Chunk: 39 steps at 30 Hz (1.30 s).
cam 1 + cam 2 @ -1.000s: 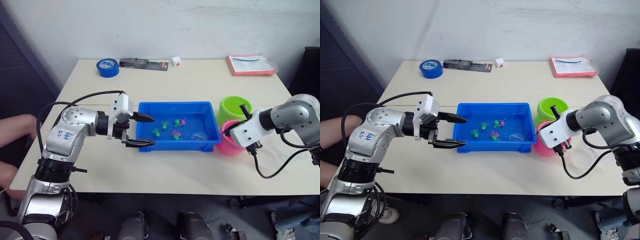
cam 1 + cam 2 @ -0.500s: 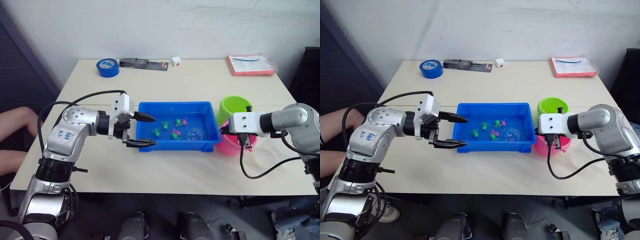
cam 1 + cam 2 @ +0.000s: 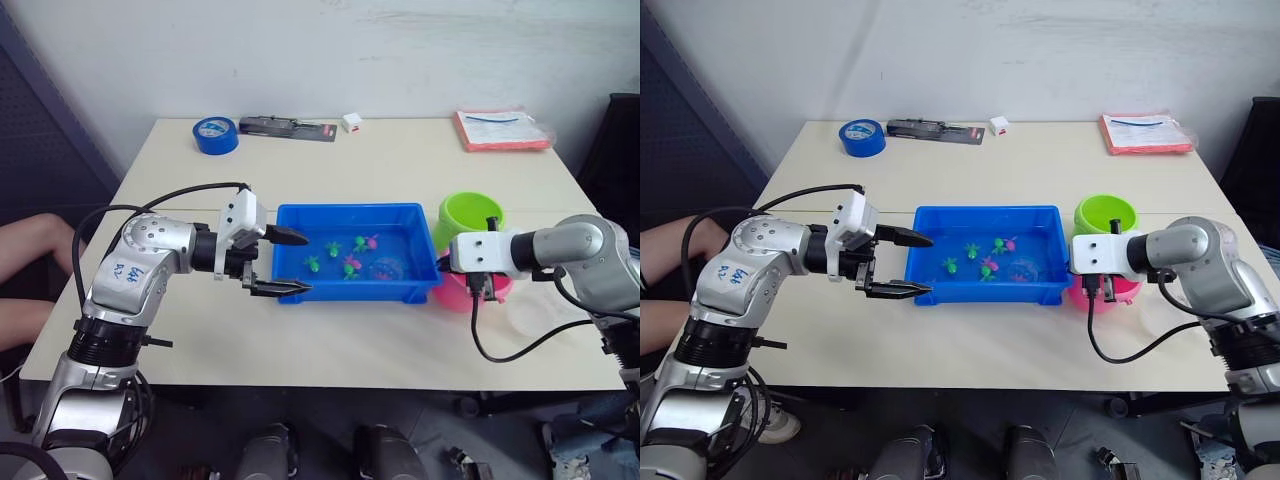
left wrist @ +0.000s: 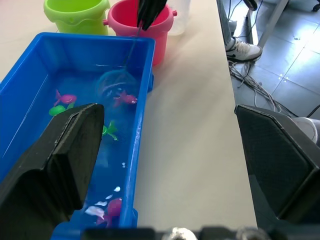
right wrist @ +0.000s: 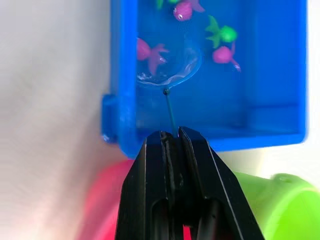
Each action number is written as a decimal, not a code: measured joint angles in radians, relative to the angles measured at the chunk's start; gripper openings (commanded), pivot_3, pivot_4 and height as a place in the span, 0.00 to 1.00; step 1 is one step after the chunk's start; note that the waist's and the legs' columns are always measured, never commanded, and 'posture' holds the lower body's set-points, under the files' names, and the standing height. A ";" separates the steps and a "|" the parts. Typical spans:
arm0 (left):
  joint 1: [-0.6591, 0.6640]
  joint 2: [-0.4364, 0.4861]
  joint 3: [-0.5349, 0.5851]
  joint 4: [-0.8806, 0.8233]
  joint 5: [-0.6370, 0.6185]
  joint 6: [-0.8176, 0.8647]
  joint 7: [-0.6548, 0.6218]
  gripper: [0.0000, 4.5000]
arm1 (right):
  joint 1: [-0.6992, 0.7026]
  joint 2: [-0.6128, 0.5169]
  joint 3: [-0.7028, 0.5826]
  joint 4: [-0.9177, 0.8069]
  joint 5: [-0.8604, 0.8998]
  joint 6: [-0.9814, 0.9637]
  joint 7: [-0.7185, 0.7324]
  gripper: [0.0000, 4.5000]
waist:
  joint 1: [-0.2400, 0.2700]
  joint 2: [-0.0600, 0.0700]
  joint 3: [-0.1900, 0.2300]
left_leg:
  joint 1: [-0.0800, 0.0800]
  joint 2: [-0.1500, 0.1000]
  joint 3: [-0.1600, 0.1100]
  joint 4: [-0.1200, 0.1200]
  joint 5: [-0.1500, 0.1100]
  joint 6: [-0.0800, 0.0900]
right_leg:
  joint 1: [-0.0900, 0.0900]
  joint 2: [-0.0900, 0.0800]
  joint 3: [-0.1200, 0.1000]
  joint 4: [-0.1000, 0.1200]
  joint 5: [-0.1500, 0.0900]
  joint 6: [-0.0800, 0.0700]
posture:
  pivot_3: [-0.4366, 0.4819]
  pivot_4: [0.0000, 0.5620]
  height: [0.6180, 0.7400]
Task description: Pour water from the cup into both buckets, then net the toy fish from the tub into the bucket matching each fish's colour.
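The net [image 5: 169,62] has its hoop dipped in the water at the right end of the tub [image 3: 290,216], its thin handle running back to the right hand [image 5: 172,137], which is clenched on it above the pink bucket [image 4: 160,27]. One pink fish [image 5: 150,51] lies at the hoop's edge; whether it is inside the mesh cannot be told. In the left wrist view five fish can be counted in the tub: three pink, among them one by the near rim [image 4: 114,206], and two green, such as one at mid-tub [image 4: 109,131]. There are two buckets, the pink one touching the tub's right end and the green one [image 3: 470,215] just behind it, the two side by side. One clear cup [image 3: 533,312] stands on the desk [image 3: 400,160] to the right of the pink bucket. The left hand [image 3: 283,262] hovers at the tub's left end, its two fingers spread wide with nothing between them. At the desk's far edge lie one blue tape roll [image 3: 216,134], one dark tool [image 3: 288,127], one small white block [image 3: 351,122] and one pink pad [image 3: 500,130].
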 measured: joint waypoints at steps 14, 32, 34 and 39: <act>-0.041 -0.060 0.014 0.078 -0.038 0.006 0.019 1.00 | 0.138 0.068 -0.307 -0.319 0.405 0.819 -0.147 0.18 | 0.008 0.000 0.000 | -0.002 0.000 -0.002 0.000 -0.001 0.001 | -0.002 -0.001 -0.001 -0.001 -0.001 -0.002 | 0.48 0.27 1.00; -0.195 -0.218 -0.018 0.229 -0.064 -0.036 -0.006 1.00 | 0.674 0.126 -1.090 -0.831 0.625 1.084 -0.415 0.18 | 0.030 -0.003 0.001 | -0.006 -0.001 -0.002 0.001 -0.001 0.002 | -0.001 0.000 -0.003 -0.005 -0.001 -0.002 | 0.48 0.27 1.00; -0.210 -0.226 -0.030 0.254 -0.055 -0.053 -0.020 1.00 | 0.739 0.126 -1.136 -0.859 0.614 1.050 -0.415 0.18 | 0.029 -0.004 0.001 | -0.006 -0.001 -0.002 0.000 -0.001 0.002 | -0.001 0.001 -0.002 -0.006 -0.001 -0.002 | 0.48 0.27 1.00; -0.256 -0.264 -0.040 0.325 -0.041 -0.092 -0.047 1.00 | 0.968 0.129 -1.096 -0.916 0.386 0.728 -0.453 0.18 | 0.028 -0.004 0.001 | -0.006 -0.001 -0.002 0.000 -0.001 0.002 | -0.001 0.003 -0.004 -0.012 -0.003 0.000 | 0.48 0.27 1.00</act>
